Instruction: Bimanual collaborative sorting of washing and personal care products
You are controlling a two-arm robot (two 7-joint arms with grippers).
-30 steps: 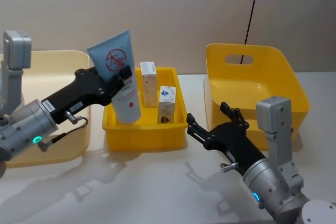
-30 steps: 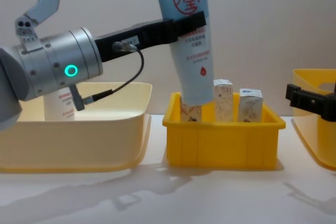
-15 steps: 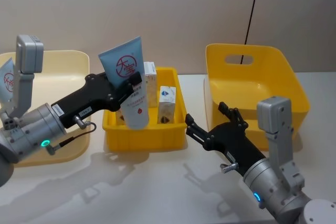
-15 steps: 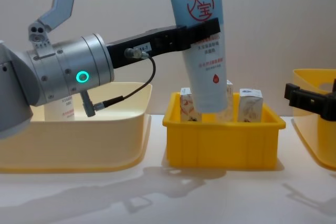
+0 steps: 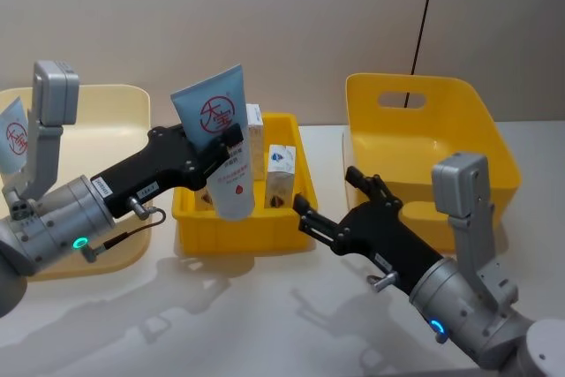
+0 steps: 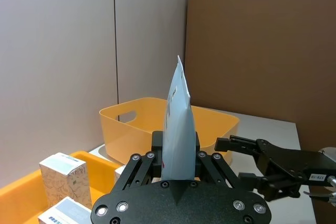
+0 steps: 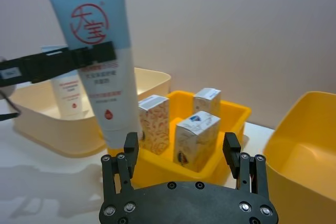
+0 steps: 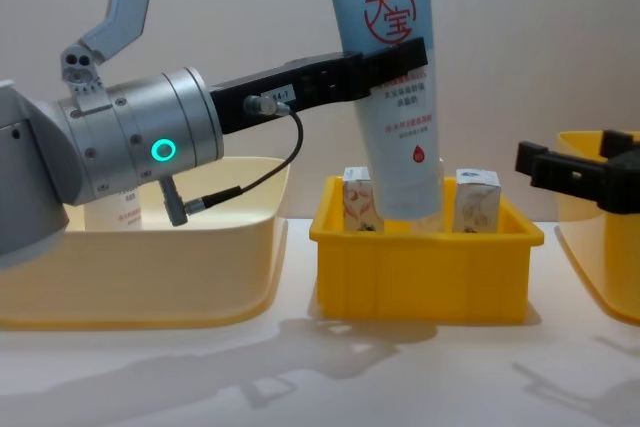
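The left pincer [image 5: 228, 142] is clenched on a tall pale-blue-and-white squeeze tube [image 5: 208, 109] above the mid-table yellow plastic tray [image 5: 247, 220]. The right pincer [image 5: 325, 190] gapes beside the tray. Another tube [image 5: 11, 134] stands in the left cream bin [image 5: 106, 93], and three small white cartons [image 5: 281, 176] await sorting.

Up at the head we're looking forward and down onto the small bright-yellow plastic tray [image 5: 243, 240]. At the chest we're low, facing its front wall side-on. Our left wrist camera peers close along the left gripper [image 6: 177, 148], with the pale-blue-and-white plastic squeeze tube [image 6: 178, 103] edge-on. Our right wrist camera, behind the right gripper [image 7: 181, 148], faces the same tray and tube.
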